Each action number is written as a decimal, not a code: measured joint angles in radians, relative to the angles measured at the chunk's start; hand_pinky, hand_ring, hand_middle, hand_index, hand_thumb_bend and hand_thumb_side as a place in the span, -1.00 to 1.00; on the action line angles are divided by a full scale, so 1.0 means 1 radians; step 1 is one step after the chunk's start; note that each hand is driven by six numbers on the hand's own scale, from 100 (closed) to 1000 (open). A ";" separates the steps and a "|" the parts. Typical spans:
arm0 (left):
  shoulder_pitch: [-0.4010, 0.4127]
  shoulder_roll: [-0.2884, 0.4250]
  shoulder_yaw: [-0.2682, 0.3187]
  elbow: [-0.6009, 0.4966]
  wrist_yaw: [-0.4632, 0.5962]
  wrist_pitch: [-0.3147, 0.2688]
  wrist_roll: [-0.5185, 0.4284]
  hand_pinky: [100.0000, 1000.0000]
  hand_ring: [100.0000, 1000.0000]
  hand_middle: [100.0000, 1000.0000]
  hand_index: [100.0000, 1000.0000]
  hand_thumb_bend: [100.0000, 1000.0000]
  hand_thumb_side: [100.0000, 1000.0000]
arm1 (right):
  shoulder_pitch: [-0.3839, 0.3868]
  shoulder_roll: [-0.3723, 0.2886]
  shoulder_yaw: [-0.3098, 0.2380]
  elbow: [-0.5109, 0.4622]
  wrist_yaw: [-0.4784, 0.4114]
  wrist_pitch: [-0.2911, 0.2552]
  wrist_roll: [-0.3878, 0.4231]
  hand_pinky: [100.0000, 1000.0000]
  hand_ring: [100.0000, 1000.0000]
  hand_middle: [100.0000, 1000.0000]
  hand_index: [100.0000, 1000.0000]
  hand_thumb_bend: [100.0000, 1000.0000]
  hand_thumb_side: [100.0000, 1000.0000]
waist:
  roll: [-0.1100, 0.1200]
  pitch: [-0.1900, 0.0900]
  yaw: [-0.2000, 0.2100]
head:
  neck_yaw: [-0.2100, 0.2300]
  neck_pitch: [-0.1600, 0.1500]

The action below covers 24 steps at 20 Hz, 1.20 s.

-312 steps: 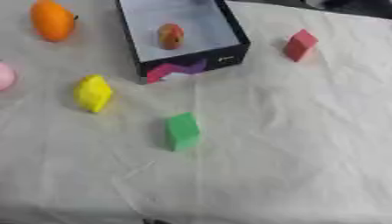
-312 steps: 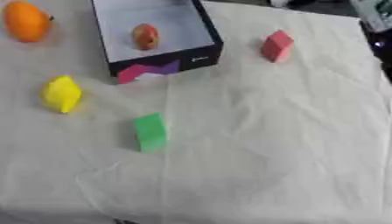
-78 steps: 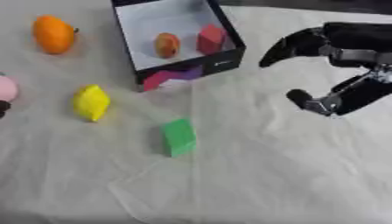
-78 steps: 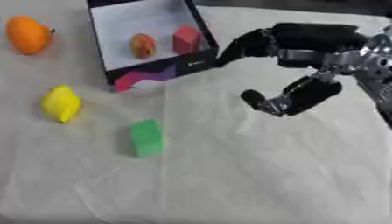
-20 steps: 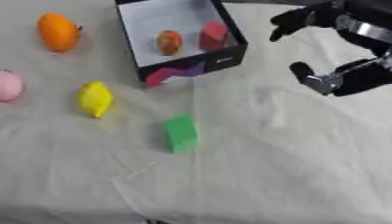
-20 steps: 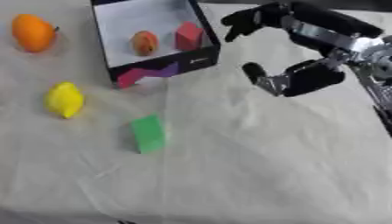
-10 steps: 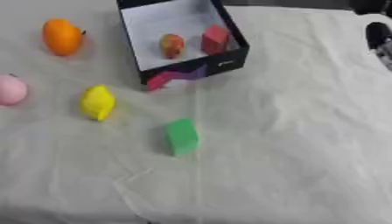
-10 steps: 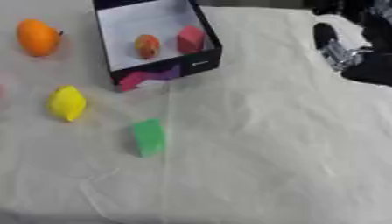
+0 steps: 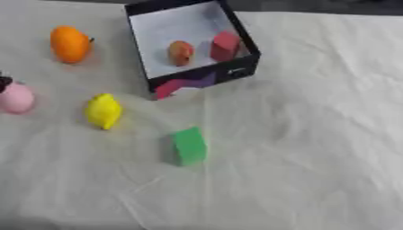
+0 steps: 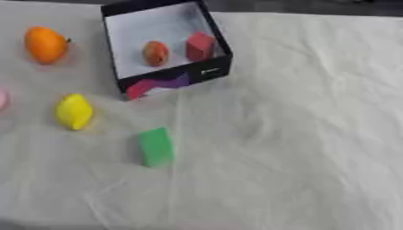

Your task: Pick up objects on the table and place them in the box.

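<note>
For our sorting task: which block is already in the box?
The red block, lying inside the box beside an orange thing; the green block lies on the cloth.

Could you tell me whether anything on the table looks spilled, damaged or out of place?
Nothing stands out. The box sits askew on the wrinkled cloth but upright, holding a red block and a small orange object; the other objects lie apart, intact.
</note>
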 measured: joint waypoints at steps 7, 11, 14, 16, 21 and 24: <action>-0.104 0.140 -0.088 -0.004 -0.030 -0.026 -0.121 0.68 0.44 0.21 0.46 -1.00 0.27 | 0.024 0.037 -0.061 0.023 -0.077 0.003 0.011 0.59 0.62 0.41 0.83 -1.00 0.26 | 0.009 0.000 0.008 | -0.013 0.002; -0.175 0.239 -0.156 -0.005 -0.036 -0.026 -0.229 0.68 0.44 0.25 0.50 -1.00 0.32 | 0.033 0.040 -0.082 0.045 -0.096 0.002 0.015 0.59 0.61 0.40 0.83 -1.00 0.25 | 0.012 0.000 0.010 | -0.019 0.010; -0.222 0.303 -0.204 -0.005 -0.023 -0.022 -0.309 0.68 0.44 0.24 0.50 -1.00 0.33 | 0.033 0.040 -0.088 0.052 -0.098 0.002 0.016 0.59 0.61 0.39 0.83 -1.00 0.24 | 0.014 0.000 0.010 | -0.022 0.011; -0.259 0.335 -0.232 -0.005 -0.009 -0.015 -0.355 0.67 0.43 0.24 0.50 -1.00 0.32 | 0.033 0.040 -0.093 0.057 -0.098 0.005 0.017 0.59 0.60 0.38 0.83 -1.00 0.25 | 0.016 0.000 0.011 | -0.023 0.011; -0.347 0.378 -0.289 -0.005 0.012 0.009 -0.436 0.67 0.44 0.26 0.49 -1.00 0.20 | 0.035 0.040 -0.094 0.063 -0.098 0.013 0.017 0.59 0.60 0.37 0.82 -1.00 0.27 | 0.016 0.000 0.011 | -0.025 0.017; -0.396 0.391 -0.325 -0.005 0.011 0.038 -0.474 0.69 0.44 0.26 0.49 -1.00 0.21 | 0.035 0.040 -0.094 0.063 -0.097 0.014 0.016 0.59 0.60 0.36 0.82 -1.00 0.24 | 0.018 0.000 0.015 | -0.030 0.019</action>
